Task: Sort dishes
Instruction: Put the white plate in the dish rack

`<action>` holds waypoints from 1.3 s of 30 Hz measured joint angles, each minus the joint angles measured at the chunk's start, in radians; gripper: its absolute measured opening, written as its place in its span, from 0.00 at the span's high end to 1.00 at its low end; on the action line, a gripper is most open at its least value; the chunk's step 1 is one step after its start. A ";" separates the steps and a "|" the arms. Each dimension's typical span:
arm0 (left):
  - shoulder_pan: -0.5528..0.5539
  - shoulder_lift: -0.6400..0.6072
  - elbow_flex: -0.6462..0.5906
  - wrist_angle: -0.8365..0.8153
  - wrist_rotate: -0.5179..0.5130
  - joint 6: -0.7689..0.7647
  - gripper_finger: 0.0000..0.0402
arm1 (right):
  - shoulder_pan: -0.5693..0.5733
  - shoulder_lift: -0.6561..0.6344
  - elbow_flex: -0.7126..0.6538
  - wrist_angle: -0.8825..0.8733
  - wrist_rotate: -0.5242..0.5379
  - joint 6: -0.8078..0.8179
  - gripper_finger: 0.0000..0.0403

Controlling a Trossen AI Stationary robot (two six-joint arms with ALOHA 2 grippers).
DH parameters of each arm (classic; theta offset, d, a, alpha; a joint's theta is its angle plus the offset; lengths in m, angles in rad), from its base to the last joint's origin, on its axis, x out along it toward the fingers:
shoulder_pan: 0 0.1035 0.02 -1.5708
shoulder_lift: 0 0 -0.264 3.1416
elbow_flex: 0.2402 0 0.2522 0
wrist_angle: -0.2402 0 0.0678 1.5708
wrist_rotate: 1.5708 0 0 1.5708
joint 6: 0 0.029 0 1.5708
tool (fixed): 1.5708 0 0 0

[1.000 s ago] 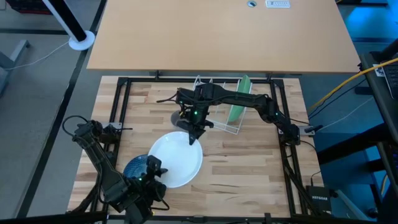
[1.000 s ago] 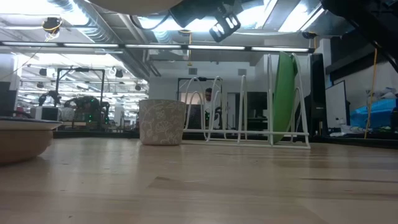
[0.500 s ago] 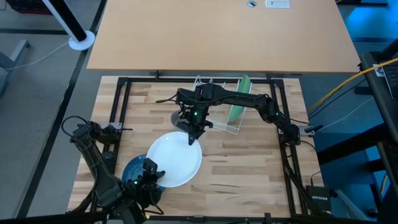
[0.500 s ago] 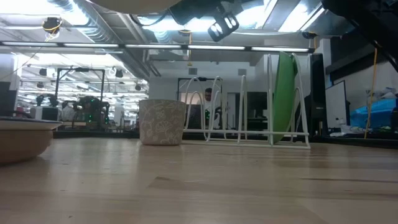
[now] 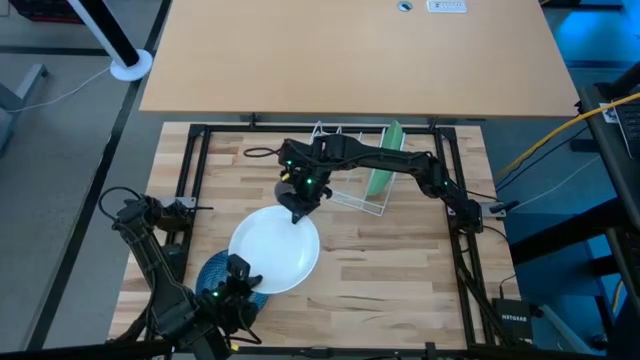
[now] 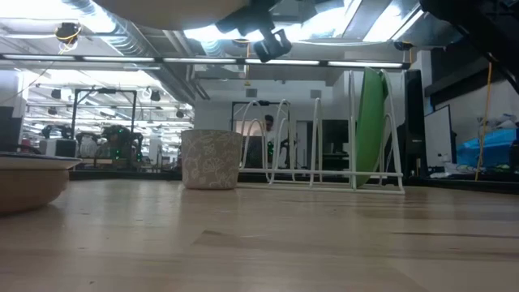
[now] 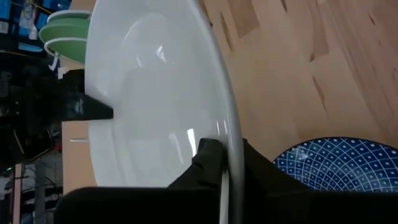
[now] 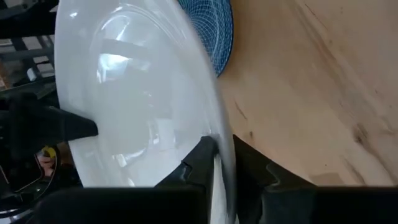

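Both grippers are clamped on the glossy white plate (image 5: 274, 249), held up off the wood table (image 5: 400, 270) around centre frame: right gripper (image 5: 298, 213) pinches its upper rim, left gripper (image 5: 236, 277) its lower-left rim. Dotted dark blue bowl stands beneath. Smooth green plate (image 5: 384, 158) stands upright in the wire rack (image 5: 352, 170), upper middle.

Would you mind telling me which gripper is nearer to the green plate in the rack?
Right. The right gripper grips the white plate's far rim, a short way from the green plate. The left gripper grips its near rim, farther off.
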 joint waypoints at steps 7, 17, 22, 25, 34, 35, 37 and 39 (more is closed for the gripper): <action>-0.002 0.000 0.000 0.000 0.023 -0.022 0.98 | 0.000 0.006 -0.013 0.028 0.034 -0.001 0.92; -0.023 -0.001 0.002 0.009 0.056 -0.058 0.99 | 0.039 0.016 -0.016 0.083 0.065 0.003 0.85; -0.049 -0.002 0.002 0.024 0.103 -0.094 0.99 | 0.081 0.037 -0.018 0.093 0.108 0.006 0.85; -0.069 -0.002 0.002 0.057 0.128 -0.115 0.99 | 0.106 0.053 -0.018 0.110 0.149 0.008 0.85; -0.126 -0.003 0.002 0.118 0.203 -0.192 0.99 | 0.161 0.117 -0.018 0.216 0.183 0.032 0.85; -0.132 -0.003 0.002 0.121 0.214 -0.199 0.99 | 0.166 0.123 -0.018 0.227 0.186 0.036 0.85; -0.144 -0.003 0.002 0.136 0.224 -0.216 0.99 | 0.173 0.141 -0.018 0.256 0.185 0.039 0.85; -0.157 -0.003 0.001 0.137 0.231 -0.236 0.99 | 0.178 0.150 -0.018 0.280 0.185 0.038 0.85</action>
